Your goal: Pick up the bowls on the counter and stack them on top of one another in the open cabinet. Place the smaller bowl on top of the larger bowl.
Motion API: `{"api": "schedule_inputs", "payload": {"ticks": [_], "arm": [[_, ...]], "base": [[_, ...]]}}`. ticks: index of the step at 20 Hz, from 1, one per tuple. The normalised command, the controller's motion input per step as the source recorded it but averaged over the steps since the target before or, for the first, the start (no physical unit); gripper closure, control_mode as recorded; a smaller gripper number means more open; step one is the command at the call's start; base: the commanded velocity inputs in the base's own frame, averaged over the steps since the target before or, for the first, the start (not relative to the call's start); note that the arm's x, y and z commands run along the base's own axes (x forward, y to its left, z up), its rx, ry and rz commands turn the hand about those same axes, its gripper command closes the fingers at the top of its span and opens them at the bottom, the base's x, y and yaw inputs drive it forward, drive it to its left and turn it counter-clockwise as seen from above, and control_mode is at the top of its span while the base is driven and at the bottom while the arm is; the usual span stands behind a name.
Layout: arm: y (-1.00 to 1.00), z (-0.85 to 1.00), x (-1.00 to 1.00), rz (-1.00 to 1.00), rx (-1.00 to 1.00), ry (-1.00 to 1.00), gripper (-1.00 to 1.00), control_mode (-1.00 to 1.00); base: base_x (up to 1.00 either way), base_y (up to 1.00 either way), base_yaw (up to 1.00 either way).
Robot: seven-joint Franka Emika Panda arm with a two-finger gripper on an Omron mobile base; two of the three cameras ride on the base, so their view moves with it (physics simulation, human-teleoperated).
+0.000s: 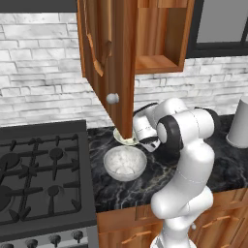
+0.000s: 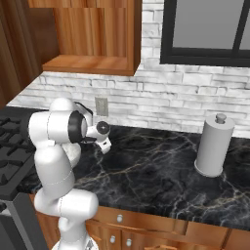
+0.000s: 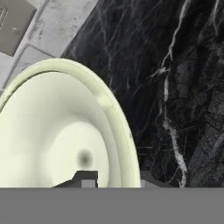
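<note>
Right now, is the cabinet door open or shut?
Open: the cabinet door swings out over the counter, baring the shelf.

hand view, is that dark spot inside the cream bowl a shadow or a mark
Hand view: the soft grey blotch sits low in the small shallow cream bowl, just above one dark fingertip, and looks like shadow. Left base view: that bowl is half hidden behind the reddish-brown wooden cabinet door.

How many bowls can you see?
2. The big speckled bowl sits on the counter near the stove. The small cream bowl is behind it, at the robot's fingers.
</note>
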Motion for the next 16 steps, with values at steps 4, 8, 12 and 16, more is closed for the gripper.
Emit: {"api": "schedule_inputs", "payload": {"ticks": [4, 8, 12, 16], "arm": [[0.00, 0.00, 0.00, 0.00, 0.00, 0.00, 1.00, -1.00], [-0.02, 0.02, 0.00, 0.00, 0.01, 0.00, 1.00, -1.00], [-0.14, 0.12, -0.05, 0.00, 0.05, -0.04, 1.00, -1.00], [-0.24, 0.21, -0.03, 0.00, 0.08, -0.01, 1.00, -1.00]], "base": [[0.00, 0.00, 0.00], [0.00, 0.00, 0.00], [0.00, 0.00, 0.00], [0.00, 0.00, 0.00]]}}
